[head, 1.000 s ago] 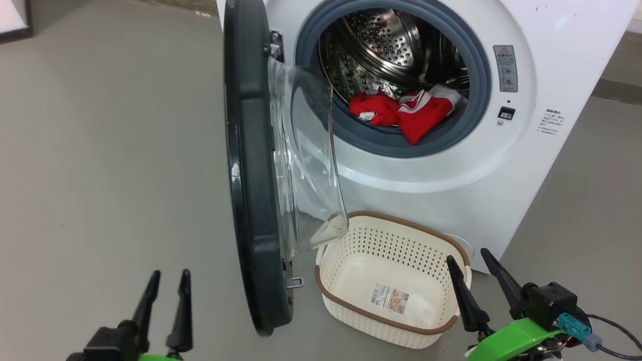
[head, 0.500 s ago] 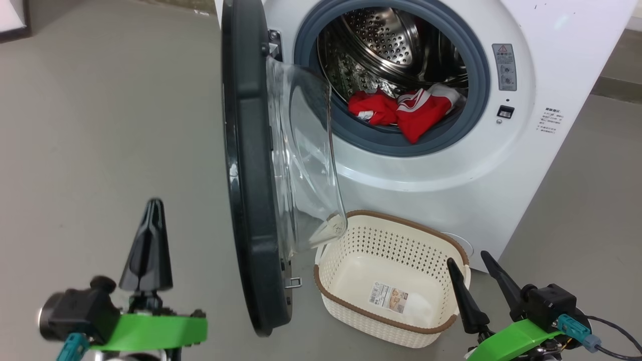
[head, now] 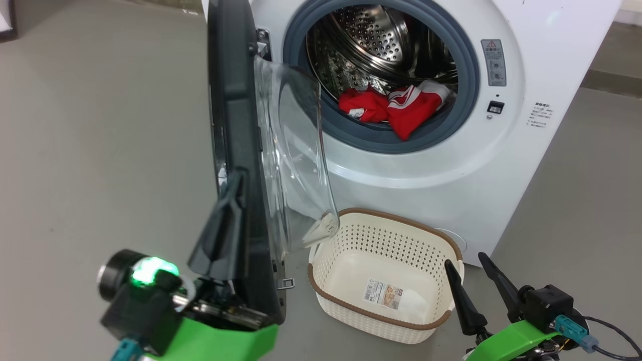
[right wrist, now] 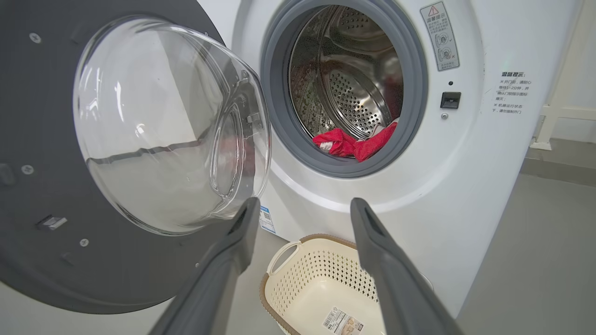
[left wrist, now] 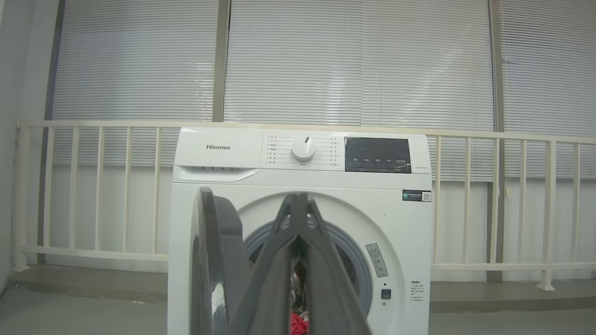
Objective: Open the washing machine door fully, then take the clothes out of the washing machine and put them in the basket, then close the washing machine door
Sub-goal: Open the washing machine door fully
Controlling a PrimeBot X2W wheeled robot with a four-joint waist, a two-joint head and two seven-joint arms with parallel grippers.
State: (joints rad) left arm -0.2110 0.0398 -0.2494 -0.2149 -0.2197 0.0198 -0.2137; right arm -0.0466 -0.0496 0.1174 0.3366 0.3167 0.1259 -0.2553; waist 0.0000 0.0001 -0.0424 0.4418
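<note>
Jaws on the left gripper (head: 233, 185) are sitting shut, empty, near the edge of the part-open door (head: 235, 100), those on the right gripper (head: 464, 260) are standing wide by the basket (head: 381, 215), and clothes (head: 401, 108) are lying in the washing machine (head: 451, 175), leaving full opening, unloading and closing outstanding.

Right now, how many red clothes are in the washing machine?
2 clothes: one bunched at the drum's front left, one beside it draped onto the grey ring; more may be hidden.

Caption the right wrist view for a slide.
Open right gripper faces red clothes in white washing machine; cream perforated basket below, round black door open.
</note>
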